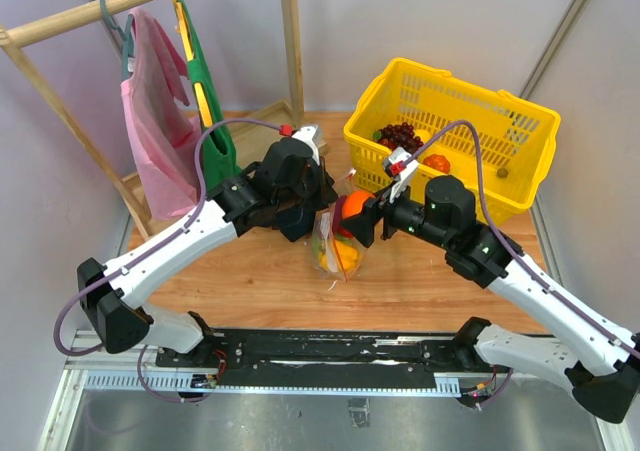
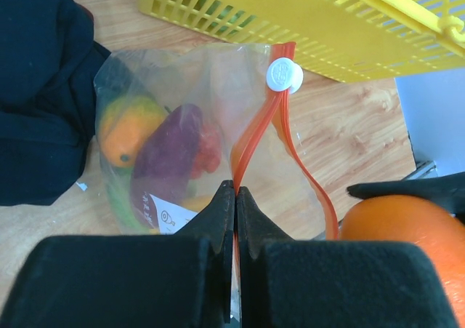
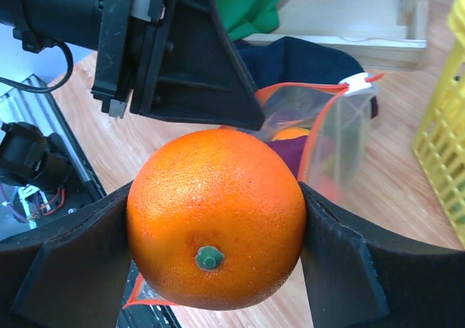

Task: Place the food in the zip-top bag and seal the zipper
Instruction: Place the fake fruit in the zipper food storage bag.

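L hand (image 2: 235, 191) is pinched shut on the zipper (image 2: 251, 135), gripping one side of the orange-red strip at the near end of the mouth. The zip-top bag (image 2: 182, 81) is held up above the table (image 2: 363, 135) w/ its mouth open. The other strip bows away to the right, and both meet at the white slider (image 2: 284, 75) on the far end. Inside I see a purple eggplant (image 2: 167, 153), a yellow-orange piece (image 2: 127, 128) and something red (image 2: 209, 150), w/ the white label (image 2: 163, 213) near the bottom. R hand (image 3: 216, 197) holds the orange (image 3: 216, 219) btwn both pads, jaws wide around it, stem end toward the wrist cam. The fruit sits just at the open mouth, beside the loose strip, not inside. Dark cloth (image 2: 40, 95) is left of the bag, yellow basket (image 2: 327, 22) beyond it.
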Robot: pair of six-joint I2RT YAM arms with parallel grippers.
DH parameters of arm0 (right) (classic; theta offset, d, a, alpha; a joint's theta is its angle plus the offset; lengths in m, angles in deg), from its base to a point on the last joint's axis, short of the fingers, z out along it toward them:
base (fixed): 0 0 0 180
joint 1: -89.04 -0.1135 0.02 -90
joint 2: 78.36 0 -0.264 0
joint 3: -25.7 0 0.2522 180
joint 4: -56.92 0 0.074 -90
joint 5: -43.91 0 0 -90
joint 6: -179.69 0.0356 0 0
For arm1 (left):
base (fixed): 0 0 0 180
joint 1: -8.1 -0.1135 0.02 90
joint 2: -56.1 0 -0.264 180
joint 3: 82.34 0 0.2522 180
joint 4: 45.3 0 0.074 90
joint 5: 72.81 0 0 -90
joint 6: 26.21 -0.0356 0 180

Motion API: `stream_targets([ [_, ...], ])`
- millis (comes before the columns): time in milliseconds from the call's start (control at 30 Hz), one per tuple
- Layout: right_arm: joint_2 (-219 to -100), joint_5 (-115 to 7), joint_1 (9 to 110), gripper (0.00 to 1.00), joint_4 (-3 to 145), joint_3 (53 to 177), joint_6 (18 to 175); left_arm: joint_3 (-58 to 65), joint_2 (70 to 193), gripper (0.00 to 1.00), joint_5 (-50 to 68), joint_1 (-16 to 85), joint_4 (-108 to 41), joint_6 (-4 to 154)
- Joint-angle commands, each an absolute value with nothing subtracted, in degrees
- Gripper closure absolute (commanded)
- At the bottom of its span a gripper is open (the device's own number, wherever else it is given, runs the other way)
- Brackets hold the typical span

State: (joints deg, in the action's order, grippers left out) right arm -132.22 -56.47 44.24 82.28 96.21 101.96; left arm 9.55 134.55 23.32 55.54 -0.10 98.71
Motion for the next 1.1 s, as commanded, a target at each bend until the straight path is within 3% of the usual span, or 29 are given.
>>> stream_targets([
  [0,-132.47,-59.19,42.49,0.58,73.84,93.57,105.37,8.79,132.85,1.0,24.49,55.74,-2.74,99.7],
  [300,-135.21,-57.69,42.24,0.51,71.48,89.86,106.88,7.53,132.24,1.0,24.77,55.74,-3.58,100.46],
  [833,-135.29,-51.45,42.28,0.18,73.07,89.25,105.43,6.68,131.41,1.0,24.05,55.74,-3.98,100.96],
  [1067,-134.68,-51.99,42.17,0.09,73.98,89.76,104.9,6.25,131.33,1.0,23.65,55.74,-4.46,101.46],
])
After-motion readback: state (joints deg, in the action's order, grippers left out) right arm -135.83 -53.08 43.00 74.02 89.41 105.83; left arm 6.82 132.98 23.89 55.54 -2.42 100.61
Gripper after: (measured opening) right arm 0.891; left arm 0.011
